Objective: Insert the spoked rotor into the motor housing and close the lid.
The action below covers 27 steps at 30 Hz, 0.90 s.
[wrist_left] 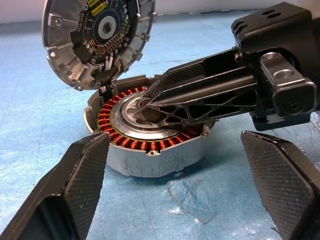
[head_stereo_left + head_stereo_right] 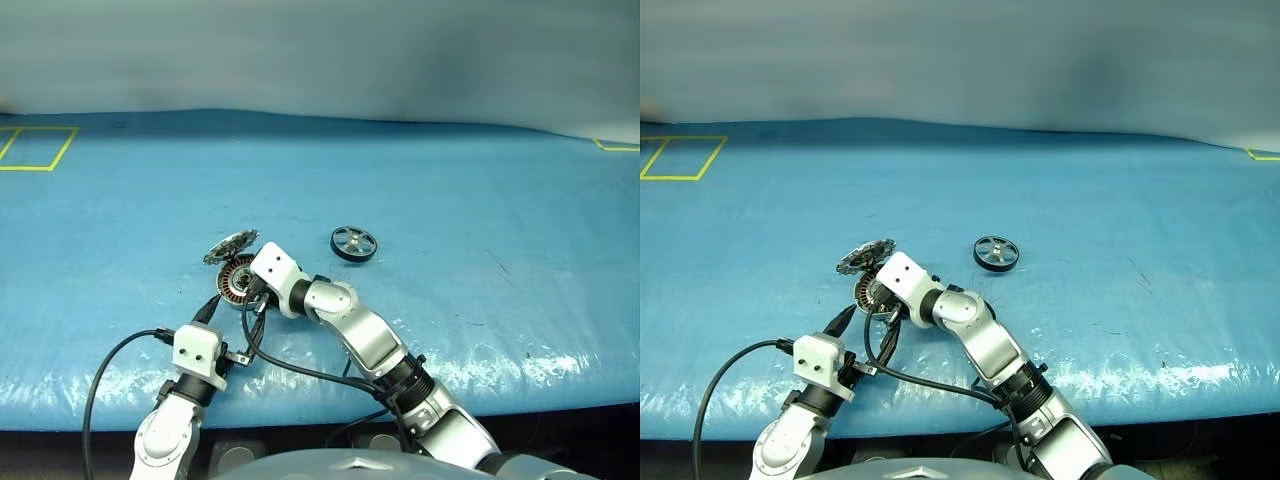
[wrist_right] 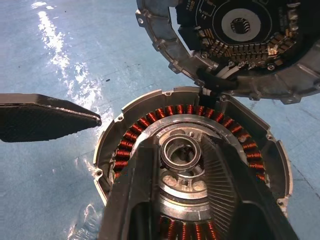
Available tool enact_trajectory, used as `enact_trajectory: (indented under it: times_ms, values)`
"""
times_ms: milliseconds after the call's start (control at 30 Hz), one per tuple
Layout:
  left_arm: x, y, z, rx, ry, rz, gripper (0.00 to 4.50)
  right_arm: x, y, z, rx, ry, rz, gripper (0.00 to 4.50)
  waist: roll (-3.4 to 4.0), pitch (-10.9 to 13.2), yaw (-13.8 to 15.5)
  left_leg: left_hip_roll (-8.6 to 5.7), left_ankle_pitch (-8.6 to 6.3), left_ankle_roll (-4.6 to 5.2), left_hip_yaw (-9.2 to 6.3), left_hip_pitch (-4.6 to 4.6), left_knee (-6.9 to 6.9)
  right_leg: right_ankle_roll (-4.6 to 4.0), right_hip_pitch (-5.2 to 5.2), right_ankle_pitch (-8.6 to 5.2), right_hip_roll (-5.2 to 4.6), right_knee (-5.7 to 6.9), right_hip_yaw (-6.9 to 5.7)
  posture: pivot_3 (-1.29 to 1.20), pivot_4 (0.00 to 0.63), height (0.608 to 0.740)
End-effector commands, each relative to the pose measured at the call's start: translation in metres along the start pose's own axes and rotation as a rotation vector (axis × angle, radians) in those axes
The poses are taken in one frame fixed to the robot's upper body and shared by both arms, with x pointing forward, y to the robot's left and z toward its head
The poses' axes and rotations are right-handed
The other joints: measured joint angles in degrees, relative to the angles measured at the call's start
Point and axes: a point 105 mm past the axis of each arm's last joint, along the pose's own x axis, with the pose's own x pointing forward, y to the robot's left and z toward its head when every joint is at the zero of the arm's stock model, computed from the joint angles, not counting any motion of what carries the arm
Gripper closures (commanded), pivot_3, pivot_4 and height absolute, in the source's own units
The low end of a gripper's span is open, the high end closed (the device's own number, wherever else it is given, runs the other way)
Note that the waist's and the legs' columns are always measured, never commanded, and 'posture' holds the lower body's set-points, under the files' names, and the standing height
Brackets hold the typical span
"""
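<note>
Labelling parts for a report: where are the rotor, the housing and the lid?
rotor (image 2: 353, 243), left eye view, hub.
housing (image 1: 150, 162), left wrist view, outer wall.
lid (image 3: 165, 37), right wrist view, rim.

Lab bench: blue sheet, yellow tape marks.

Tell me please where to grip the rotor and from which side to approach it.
Grip the rotor across its black rim, coming from above. It lies flat on the blue table, apart from the housing, with free space all round; the open spokes would also let one finger drop inside the rim.
</note>
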Motion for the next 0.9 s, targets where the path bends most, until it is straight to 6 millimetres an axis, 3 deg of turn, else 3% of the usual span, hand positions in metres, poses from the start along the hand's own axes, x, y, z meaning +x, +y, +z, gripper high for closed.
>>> enact_trajectory:
  times_ms: [33, 100, 267, 367, 633, 900]
  values:
    - [0.000, -0.002, 0.004, 0.000, -0.024, -0.005, 0.00, -0.005, 0.001, 0.007, 0.004, -0.021, 0.012, 1.86, 0.00, 0.00, 0.07, 0.00, 0.00, 0.00, 0.00, 0.00, 0.00, 0.00, 0.00, 0.00, 0.00, 0.00, 0.00, 0.00, 0.150, 0.740]
    - [0.000, -0.003, 0.004, -0.003, -0.024, -0.005, 0.00, -0.012, 0.001, 0.015, 0.004, -0.049, 0.020, 1.27, 0.00, 0.00, 0.12, 0.00, 0.00, 0.00, 0.00, 0.00, 0.01, 0.00, 0.01, 0.00, 0.00, 0.00, 0.00, 0.00, 0.150, 0.740]
    - [0.001, -0.004, 0.002, -0.007, -0.023, -0.006, 0.00, -0.031, 0.000, 0.033, 0.009, -0.095, 0.023, 1.27, 0.01, 0.01, 0.08, 0.00, 0.00, 0.00, -0.01, -0.04, 0.00, 0.00, -0.03, 0.00, 0.00, 0.00, 0.00, 0.00, 0.150, 0.740]
    - [0.002, -0.005, 0.002, -0.009, -0.023, -0.012, 0.00, -0.036, 0.002, 0.036, 0.015, -0.088, 0.014, 1.90, 0.00, 0.00, 0.08, 0.00, 0.00, 0.00, -0.01, -0.02, 0.01, 0.00, -0.01, 0.00, 0.00, 0.02, 0.00, 0.00, 0.150, 0.740]
    - [0.005, -0.012, 0.001, -0.014, -0.031, -0.034, 0.00, -0.026, 0.007, 0.031, -0.045, 0.029, -0.035, 4.48, 0.00, 0.00, 0.22, 0.00, 0.00, 0.00, -0.01, -0.02, 0.06, 0.01, 0.00, 0.01, 0.00, 0.02, 0.00, 0.00, 0.150, 0.740]
    - [0.004, -0.018, 0.002, -0.007, -0.038, -0.028, 0.00, -0.019, 0.007, 0.037, -0.062, 0.050, -0.045, 4.48, 0.00, 0.00, 0.16, 0.00, 0.00, 0.00, -0.01, -0.03, 0.07, 0.02, -0.01, 0.01, 0.00, 0.03, 0.00, 0.00, 0.150, 0.740]
